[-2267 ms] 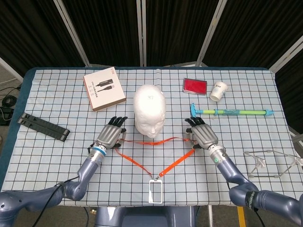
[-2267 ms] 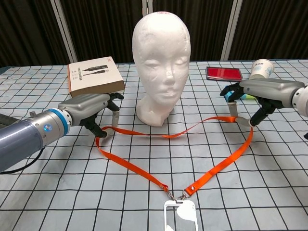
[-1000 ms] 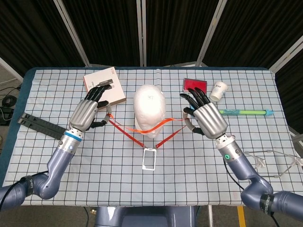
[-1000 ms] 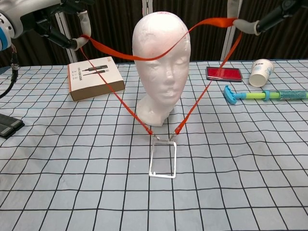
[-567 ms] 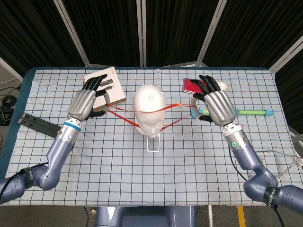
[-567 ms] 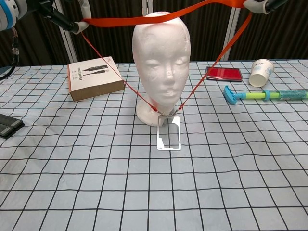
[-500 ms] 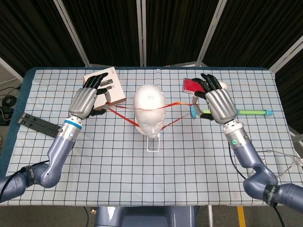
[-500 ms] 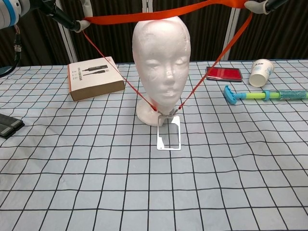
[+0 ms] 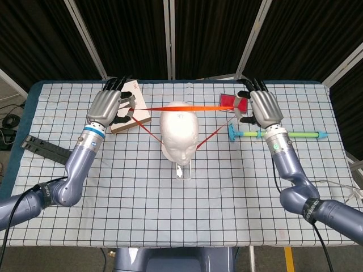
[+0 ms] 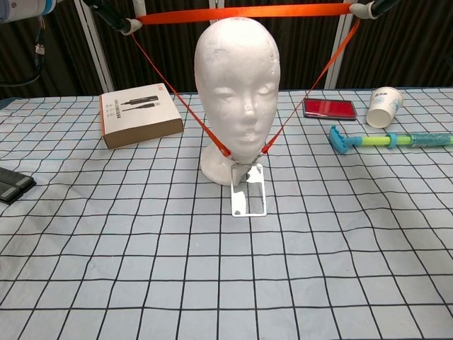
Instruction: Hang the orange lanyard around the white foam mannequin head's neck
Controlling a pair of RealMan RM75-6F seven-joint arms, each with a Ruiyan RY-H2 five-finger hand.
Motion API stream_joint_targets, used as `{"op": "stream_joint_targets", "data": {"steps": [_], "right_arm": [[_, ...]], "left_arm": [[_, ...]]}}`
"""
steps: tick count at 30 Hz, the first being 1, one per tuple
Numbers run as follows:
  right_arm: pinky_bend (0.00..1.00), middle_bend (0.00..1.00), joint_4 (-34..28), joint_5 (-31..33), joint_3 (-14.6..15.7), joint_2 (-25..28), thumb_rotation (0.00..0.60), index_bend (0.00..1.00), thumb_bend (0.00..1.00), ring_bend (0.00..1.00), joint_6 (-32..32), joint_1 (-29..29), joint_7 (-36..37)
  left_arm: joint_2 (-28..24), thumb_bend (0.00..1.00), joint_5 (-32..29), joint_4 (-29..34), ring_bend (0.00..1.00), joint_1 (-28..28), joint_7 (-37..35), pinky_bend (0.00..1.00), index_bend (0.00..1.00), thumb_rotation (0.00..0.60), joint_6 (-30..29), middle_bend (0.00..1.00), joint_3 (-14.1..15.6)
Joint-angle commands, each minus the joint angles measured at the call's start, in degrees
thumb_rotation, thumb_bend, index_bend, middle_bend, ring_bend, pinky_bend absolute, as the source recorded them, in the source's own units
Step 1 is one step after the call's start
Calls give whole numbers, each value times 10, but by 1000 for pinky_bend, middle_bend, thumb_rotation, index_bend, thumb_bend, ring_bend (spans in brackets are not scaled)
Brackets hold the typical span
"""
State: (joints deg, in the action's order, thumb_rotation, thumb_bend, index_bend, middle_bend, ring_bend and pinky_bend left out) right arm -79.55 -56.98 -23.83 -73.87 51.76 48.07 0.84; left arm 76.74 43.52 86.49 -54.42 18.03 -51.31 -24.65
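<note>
- Left hand [image 9: 109, 107]: raised over the boxed cable package [image 9: 131, 115], it is pinching the left end of the orange lanyard [image 9: 181, 107] between thumb and fingers. The chest view shows only a fingertip at the strap, near the top edge.
- Orange lanyard, top span: it is running taut and nearly level from hand to hand, its long axis crossing the table from left to right. In the chest view [image 10: 244, 11] it is lying just above the crown; in the head view it is crossing at the rear part of the crown.
- White foam mannequin head [image 10: 237, 71]: it is standing upright midway between the 2 hands, facing the robot. The 2 lower runs of strap are descending in a V on either side of the face.
- Clear badge holder [image 10: 248, 190]: it is hanging at the foot of the V, in front of the neck base, its lower edge at or near the checked tablecloth [image 10: 212, 283].
- Right hand [image 9: 262, 109]: held at a similar height over the red case [image 9: 229, 101], it is gripping the right end of the strap.
- Governing relation: the span appears to clear the crown, so the coming move is probably a joint travel backward, then downward behind the neck. Neither hand is evidently nearer.
</note>
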Motion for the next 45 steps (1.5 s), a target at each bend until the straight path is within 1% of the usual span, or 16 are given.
{"op": "stream_joint_targets", "data": {"steps": [1, 6, 8, 9, 10, 11, 12, 13, 14, 16, 18, 26, 30, 38, 42, 45], "right_arm": [[0, 156, 42, 17, -3, -25, 600, 742, 529, 0, -21, 24, -14], [0, 156, 99, 32, -2, -58, 600, 740, 530, 0, -38, 51, -29], [0, 156, 117, 37, -2, -68, 600, 738, 529, 0, -44, 59, -32], [0, 156, 132, 41, -3, -77, 600, 733, 528, 0, -48, 64, -34], [0, 151, 139, 43, -3, -81, 600, 697, 512, 0, -50, 67, -35], [0, 133, 154, 46, -3, -90, 600, 603, 463, 0, -52, 72, -37], [0, 114, 173, 47, -3, -101, 600, 512, 408, 0, -53, 78, -39], [0, 76, 192, 44, -3, -112, 600, 354, 307, 0, -52, 83, -39], [0, 40, 204, 41, -1, -119, 600, 223, 219, 0, -51, 86, -38], [0, 6, 225, 38, 2, -130, 600, 102, 130, 0, -50, 89, -41], [0, 0, 242, 32, 6, -136, 600, 54, 82, 0, -48, 92, -47], [0, 0, 268, 24, 7, -144, 600, 35, 51, 0, -22, 88, -64], [0, 0, 242, 23, 6, -123, 600, 35, 24, 0, -9, 73, -71], [0, 0, 173, 31, 14, -77, 600, 44, 14, 0, 10, 37, -98], [0, 0, 132, 22, 22, -52, 600, 56, 14, 0, 25, 18, -103], [0, 0, 92, 4, 35, -26, 600, 58, 14, 0, 38, -3, -103]], "left_arm": [[0, 513, -24, -24, 0, -21, 11, 0, 674, 600, 26, 0, 7], [18, 512, -37, -57, 0, -39, 6, 0, 666, 600, 42, 0, 11], [25, 512, -37, -68, 0, -44, 4, 0, 643, 600, 46, 0, 12], [31, 506, -36, -78, 0, -48, 2, 0, 597, 600, 49, 0, 13], [35, 488, -36, -83, 0, -50, 1, 0, 485, 600, 50, 0, 13], [40, 450, -37, -93, 0, -53, -2, 0, 367, 600, 54, 0, 13], [47, 357, -36, -106, 0, -57, -6, 0, 191, 600, 56, 0, 13], [54, 243, -34, -118, 0, -61, -11, 0, 59, 600, 60, 0, 14], [57, 138, -33, -125, 0, -62, -14, 0, 2, 600, 63, 0, 16], [60, 66, -35, -134, 0, -65, -21, 0, 0, 600, 69, 0, 16], [64, 58, -33, -140, 0, -65, -34, 0, 0, 600, 67, 0, 11], [54, 38, -11, -141, 0, -54, -68, 0, 0, 600, 57, 0, 10], [34, 0, 2, -122, 0, -42, -73, 0, 0, 600, 47, 0, 15], [-37, 0, -21, -48, 0, -25, -118, 0, 0, 600, 122, 0, 11], [-57, 0, -1, -21, 0, -11, -124, 0, 0, 600, 110, 0, 17], [-76, 0, 31, 6, 0, 11, -113, 0, 0, 600, 72, 0, 30]]}}
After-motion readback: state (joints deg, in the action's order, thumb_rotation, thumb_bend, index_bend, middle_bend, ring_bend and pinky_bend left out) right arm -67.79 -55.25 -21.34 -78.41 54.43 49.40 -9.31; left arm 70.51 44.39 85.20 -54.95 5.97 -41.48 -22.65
